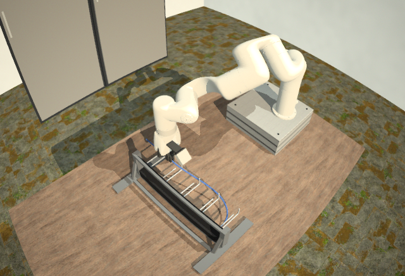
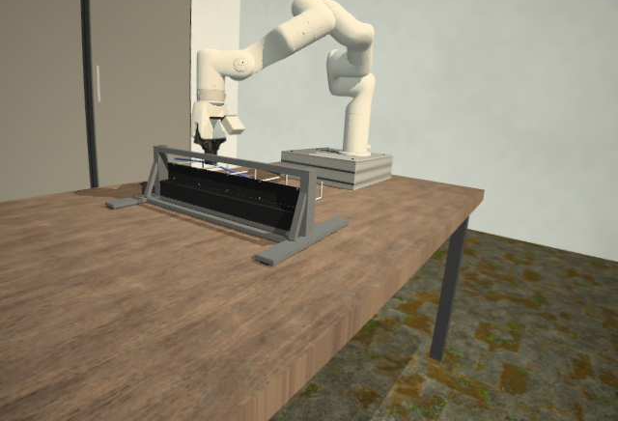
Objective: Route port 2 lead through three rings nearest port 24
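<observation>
Nearest you in the exterior view, the brown wood-grain table (image 2: 150, 306) carries the grey metal rack (image 2: 305, 191) with its black patch panel (image 2: 229, 197), standing on two flat grey feet. From the top view you see the row of thin white wire rings (image 1: 193, 186) sticking out of the rack's far side, toward the arm's base. The thin blue lead (image 1: 209, 186) leaves the panel near the rack end closest to the top camera, arcs out along the ring tips and runs up to the other end of the rack. There your end effector (image 1: 168, 157) points down just over the last rings, its fingers pinching the blue lead; a short tail of the lead pokes out beyond it, over the table. The number plates are too small to read, and you cannot make out any writing
</observation>
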Available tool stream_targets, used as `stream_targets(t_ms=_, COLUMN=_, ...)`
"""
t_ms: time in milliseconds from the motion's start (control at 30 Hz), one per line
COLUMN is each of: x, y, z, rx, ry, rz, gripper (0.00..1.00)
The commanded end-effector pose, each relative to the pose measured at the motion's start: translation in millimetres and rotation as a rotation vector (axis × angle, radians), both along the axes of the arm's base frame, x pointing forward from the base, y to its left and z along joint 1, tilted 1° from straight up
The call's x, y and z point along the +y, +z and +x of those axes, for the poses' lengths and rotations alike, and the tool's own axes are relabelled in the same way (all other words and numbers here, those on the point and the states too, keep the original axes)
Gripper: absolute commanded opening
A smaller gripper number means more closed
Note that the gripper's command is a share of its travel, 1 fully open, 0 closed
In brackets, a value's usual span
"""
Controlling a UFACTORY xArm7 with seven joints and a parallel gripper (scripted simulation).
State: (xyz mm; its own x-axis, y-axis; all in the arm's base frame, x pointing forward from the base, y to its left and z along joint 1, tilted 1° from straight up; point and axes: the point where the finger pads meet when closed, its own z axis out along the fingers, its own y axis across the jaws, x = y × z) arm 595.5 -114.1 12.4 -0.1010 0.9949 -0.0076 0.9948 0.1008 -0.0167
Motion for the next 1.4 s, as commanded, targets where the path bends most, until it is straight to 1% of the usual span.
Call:
stream_targets(t_ms=0, x=-0.5, y=-3.2, z=1.3, rx=-0.004, ry=0.000, rz=-0.001, gripper=0.00)
stream_targets(t_ms=333, x=-0.7, y=-17.0, z=1.1, rx=-0.004, ry=0.000, rz=-0.001, gripper=0.00)
stream_targets(t_ms=633, x=-0.7, y=-22.6, z=1.1, rx=-0.004, ry=0.000, rz=-0.001, gripper=0.00)
stream_targets(t_ms=1367, x=-0.7, y=-25.4, z=1.9, rx=-0.004, ry=0.000, rz=-0.001, gripper=0.00)
